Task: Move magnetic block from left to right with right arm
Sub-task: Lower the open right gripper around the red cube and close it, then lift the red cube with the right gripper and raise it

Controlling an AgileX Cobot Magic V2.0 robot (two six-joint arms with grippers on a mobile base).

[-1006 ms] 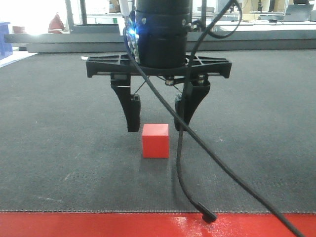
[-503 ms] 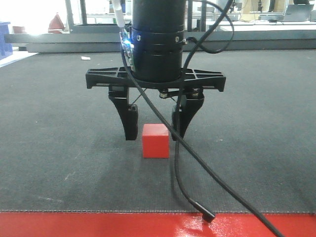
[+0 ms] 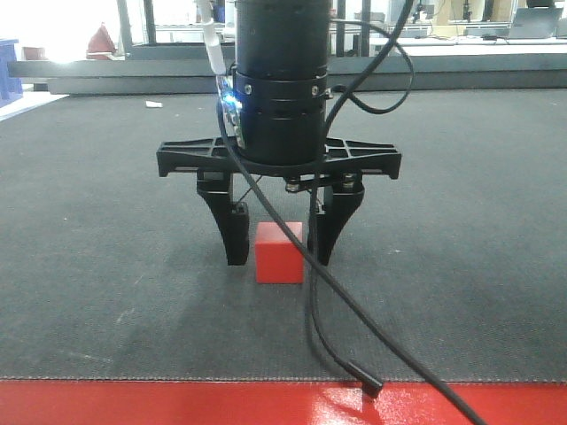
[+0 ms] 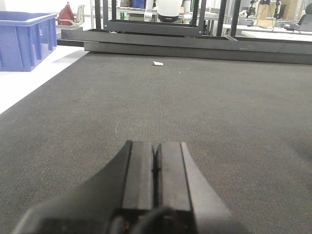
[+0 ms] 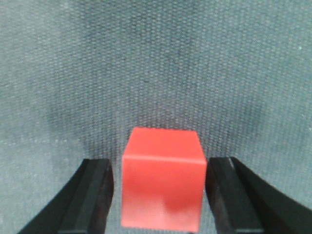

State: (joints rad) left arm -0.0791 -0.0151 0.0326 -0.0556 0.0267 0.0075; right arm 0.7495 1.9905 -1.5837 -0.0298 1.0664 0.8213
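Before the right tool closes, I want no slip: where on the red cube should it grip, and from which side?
Grip the magnetic block by its two opposite side faces, from straight above. It sits flat on the mat with plain parallel faces, and the fingers of the open right tool stand one each side, apart from it.

No legible text (seemingly none)

right fingers [image 5: 95, 200] cut off below
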